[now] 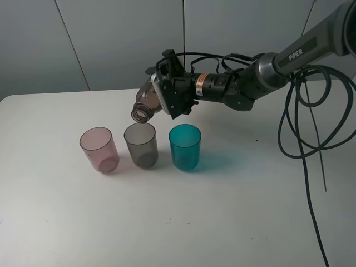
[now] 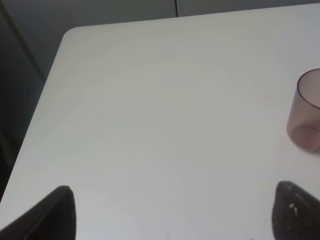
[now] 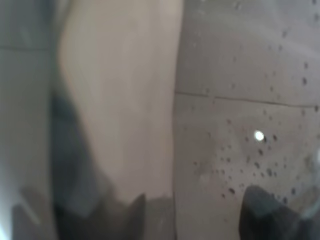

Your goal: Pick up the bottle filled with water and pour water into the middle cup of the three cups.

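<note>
The right gripper [image 1: 160, 92] was closed on the slim smoky-brown plastic bottle [image 1: 146, 105], tipped above the smoky-grey plastic tumbler [image 1: 141, 146]; the left gripper [image 2: 175, 212] stood open, empty.

Exterior high view: "PiPER" in white capital-style letters, small "i", on the grey forearm link of the right arm [image 1: 295, 54]; it runs along the link, tilted with it. That is the only readable brand.

Same arm, wrist section just behind the right claw [image 1: 161, 90]: a copper-orange band [image 1: 201, 81] with fine dark marks, and a small white sticker [image 1: 198, 92] below it with what looks like a warning triangle. Both are too small to read.

Left wrist view: nothing legible. Right wrist view: blurred, nothing legible.
</note>
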{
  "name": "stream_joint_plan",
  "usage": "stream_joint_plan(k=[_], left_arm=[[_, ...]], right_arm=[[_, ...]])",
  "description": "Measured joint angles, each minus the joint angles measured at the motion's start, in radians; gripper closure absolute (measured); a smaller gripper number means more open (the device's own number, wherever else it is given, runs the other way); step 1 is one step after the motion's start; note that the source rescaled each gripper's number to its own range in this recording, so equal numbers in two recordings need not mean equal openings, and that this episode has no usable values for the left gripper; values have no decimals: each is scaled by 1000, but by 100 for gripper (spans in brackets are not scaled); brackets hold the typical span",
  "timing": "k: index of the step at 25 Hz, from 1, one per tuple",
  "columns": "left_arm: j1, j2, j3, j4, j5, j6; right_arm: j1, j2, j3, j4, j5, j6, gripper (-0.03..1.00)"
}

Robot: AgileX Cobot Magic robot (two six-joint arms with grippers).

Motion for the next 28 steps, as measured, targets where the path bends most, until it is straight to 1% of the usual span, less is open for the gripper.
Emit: stream_joint_plan(k=[7,19,28], left_arm=[[0,0,0,0,0,0],[0,0,0,0,0,4],[0,0,0,0,0,4]], right_arm=[[0,0,0,8,0,-85,97],[0,0,0,21,-7,-123,97],[0,0,0,23,-13,-180,97]])
